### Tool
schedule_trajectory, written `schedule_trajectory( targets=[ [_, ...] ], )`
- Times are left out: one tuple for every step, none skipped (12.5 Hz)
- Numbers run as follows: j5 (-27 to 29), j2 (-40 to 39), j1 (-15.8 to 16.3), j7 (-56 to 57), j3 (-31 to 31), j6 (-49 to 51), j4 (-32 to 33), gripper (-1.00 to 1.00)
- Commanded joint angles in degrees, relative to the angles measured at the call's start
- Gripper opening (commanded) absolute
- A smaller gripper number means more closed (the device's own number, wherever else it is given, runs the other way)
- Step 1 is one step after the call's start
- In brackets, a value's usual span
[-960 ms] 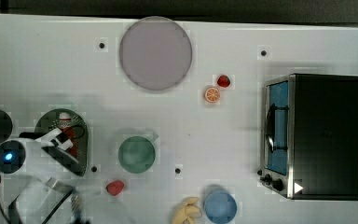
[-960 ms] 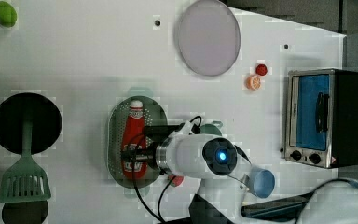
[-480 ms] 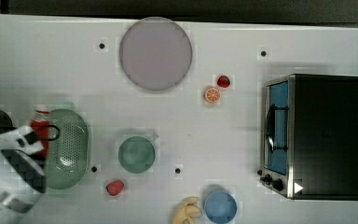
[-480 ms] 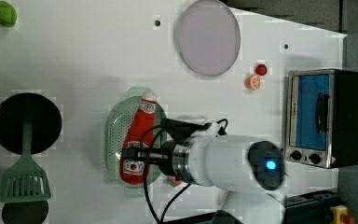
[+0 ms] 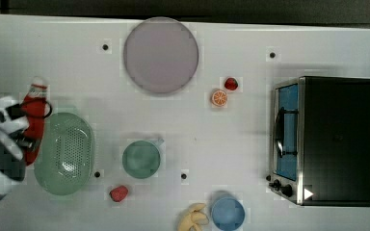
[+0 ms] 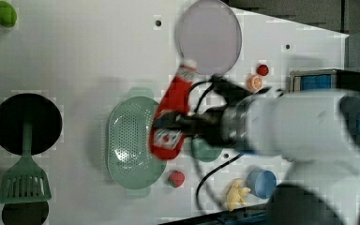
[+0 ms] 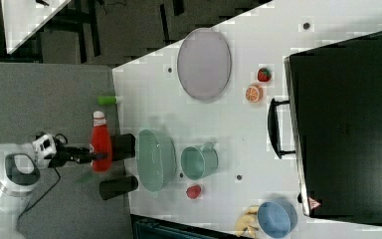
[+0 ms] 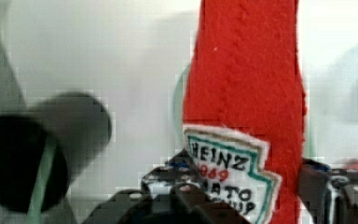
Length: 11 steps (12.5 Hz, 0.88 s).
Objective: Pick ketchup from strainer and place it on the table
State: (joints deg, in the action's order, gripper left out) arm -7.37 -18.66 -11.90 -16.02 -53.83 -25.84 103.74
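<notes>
- We see the gripper [image 7: 87, 154] clamped on the ketchup [image 7: 100, 144], holding it flat in the air, clear of the strainer [image 7: 155, 159].
- In the top view the bottle sits at the strainer's left rim.
- Bare table [image 5: 101, 82] lies between the strainer and the lilac plate [image 5: 161, 54].

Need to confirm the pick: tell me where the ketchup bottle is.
The red ketchup bottle hangs in the hand, off the top view's left of the pale green oval strainer.
</notes>
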Motion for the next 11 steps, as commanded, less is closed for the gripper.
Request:
schedule_trajectory(
  targets=[
    [0.1,0.67,-6.74,4.36,3.8,5.07,-3.76,0.18],
    [-0.08,1.15,-8.16,6.19,5.12,6.61,-4.29,0.18],
    [-0.36,1.85,-9.57,7.81,6.57,6.95,-4.35,0.18],
    [-0.84,2.56,-10.9,9.24,8.12,6.94,-4.27,0.18],
    [-1.42,3.22,-12.02,10.32,9.59,6.94,-4.26,0.18],
    [-1.94,3.77,-13.01,11.69,11.04,6.97,-4.19,0.18],
    [-2.28,4.19,-13.84,13.9,12.45,7.2,-4.02,0.18],
    [-2.42,4.56,-14.54,16.62,13.92,7.27,-3.59,0.18],
    [-2.44,4.75,-15.09,19.73,15.45,7.31,-3.0,0.18],
    [-2.43,4.77,-15.5,23.17,16.83,7.29,-2.25,0.18],
    [-2.43,4.76,-15.84,25.99,18.16,7.06,-1.27,0.18]
  ],
)
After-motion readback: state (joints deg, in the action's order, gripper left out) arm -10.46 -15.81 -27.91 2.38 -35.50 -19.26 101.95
